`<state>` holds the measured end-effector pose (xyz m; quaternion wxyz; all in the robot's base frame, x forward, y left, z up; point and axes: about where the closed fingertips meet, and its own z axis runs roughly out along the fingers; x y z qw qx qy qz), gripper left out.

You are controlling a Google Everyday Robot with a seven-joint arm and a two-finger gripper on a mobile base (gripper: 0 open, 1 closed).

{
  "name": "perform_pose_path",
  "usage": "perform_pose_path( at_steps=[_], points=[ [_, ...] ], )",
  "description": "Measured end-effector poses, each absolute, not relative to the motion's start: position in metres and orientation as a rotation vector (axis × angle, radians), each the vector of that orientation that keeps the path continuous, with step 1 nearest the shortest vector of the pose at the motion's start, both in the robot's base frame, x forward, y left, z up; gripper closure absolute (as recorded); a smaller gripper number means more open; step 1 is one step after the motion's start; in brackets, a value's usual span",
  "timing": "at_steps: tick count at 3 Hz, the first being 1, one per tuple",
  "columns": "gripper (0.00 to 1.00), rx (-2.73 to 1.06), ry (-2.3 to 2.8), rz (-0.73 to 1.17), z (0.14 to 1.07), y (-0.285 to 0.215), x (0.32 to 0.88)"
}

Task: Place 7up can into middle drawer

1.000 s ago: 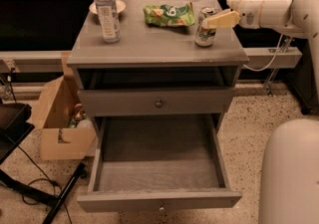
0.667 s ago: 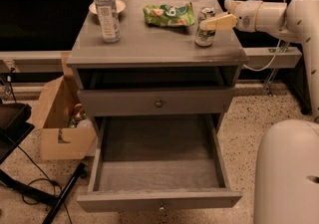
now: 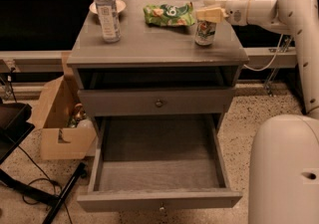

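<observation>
The 7up can [image 3: 205, 34], silver-white with green markings, stands upright on the grey cabinet top [image 3: 149, 44] near its right edge. My gripper [image 3: 210, 13] reaches in from the right and sits at the can's top rim, right over it. The middle drawer [image 3: 149, 199] is pulled fully out at the bottom front. Its long shallow tray holds nothing, and its small knob shows on the front panel.
A clear water bottle [image 3: 107, 11] stands at the top's back left, in front of a small plate [image 3: 121, 5]. A green snack bag [image 3: 168, 14] lies left of the can. A shut drawer front [image 3: 129, 102] sits above the open drawer. A cardboard box [image 3: 57, 118] is on the floor at left.
My gripper has moved left from beside the can to its top rim. The can, the bottle, the bag and the drawer have not moved.
</observation>
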<state>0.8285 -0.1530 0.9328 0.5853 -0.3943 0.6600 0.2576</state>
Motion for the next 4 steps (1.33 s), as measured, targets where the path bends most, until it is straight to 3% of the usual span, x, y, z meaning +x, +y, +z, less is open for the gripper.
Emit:
perform_pose_path(
  at_steps=[2, 3, 4],
  points=[
    [0.88, -0.977, 1.595, 0.612, 0.917, -0.13, 0.822],
    [1.0, -0.977, 1.595, 0.612, 0.923, -0.13, 0.822],
    [1.0, -0.978, 1.594, 0.61, 0.925, -0.131, 0.82]
  ],
)
